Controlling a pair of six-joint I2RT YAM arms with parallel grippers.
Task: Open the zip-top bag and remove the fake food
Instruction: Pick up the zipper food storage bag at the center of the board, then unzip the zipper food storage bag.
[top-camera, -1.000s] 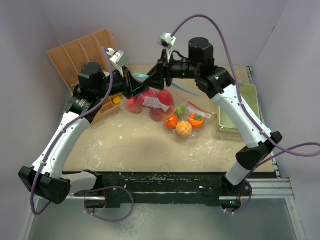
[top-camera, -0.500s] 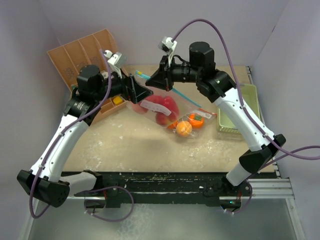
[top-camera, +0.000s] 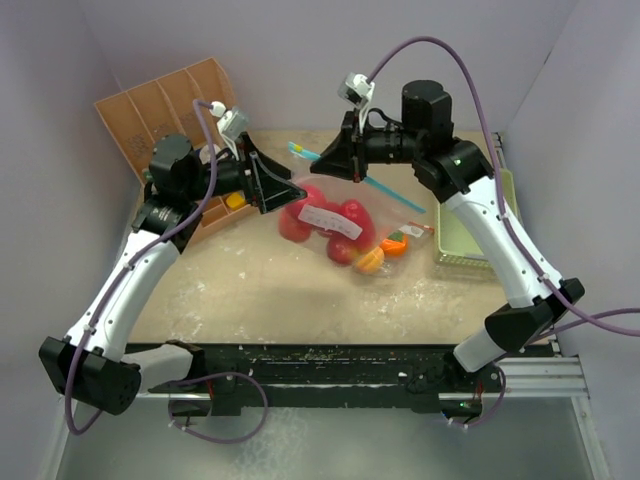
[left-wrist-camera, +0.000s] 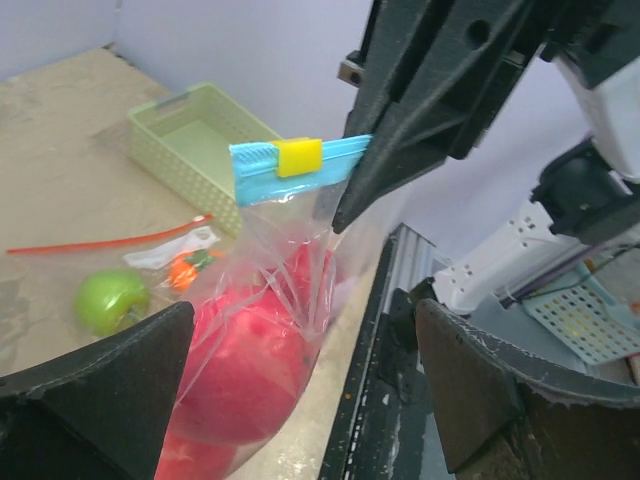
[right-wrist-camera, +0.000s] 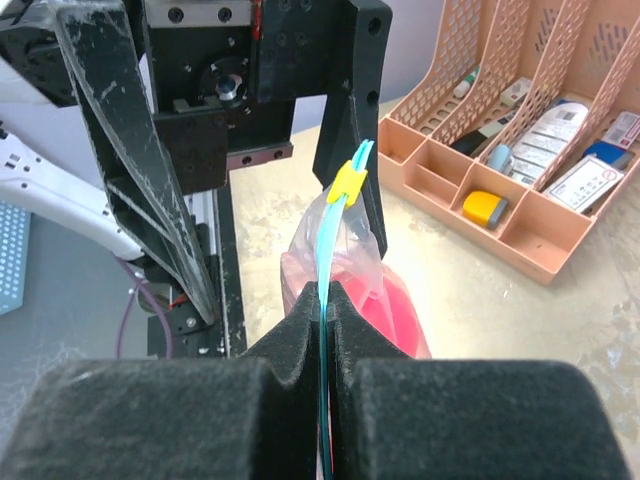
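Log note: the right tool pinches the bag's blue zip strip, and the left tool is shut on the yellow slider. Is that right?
Not quite. The left tool is open: the left wrist view shows its fingers wide apart, with the yellow slider ungripped ahead of them. The right tool does pinch the blue zip strip.

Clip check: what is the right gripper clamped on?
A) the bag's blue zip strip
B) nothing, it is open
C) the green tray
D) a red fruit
A: in the right wrist view the right gripper is shut on the blue zip strip, a little short of the yellow slider.
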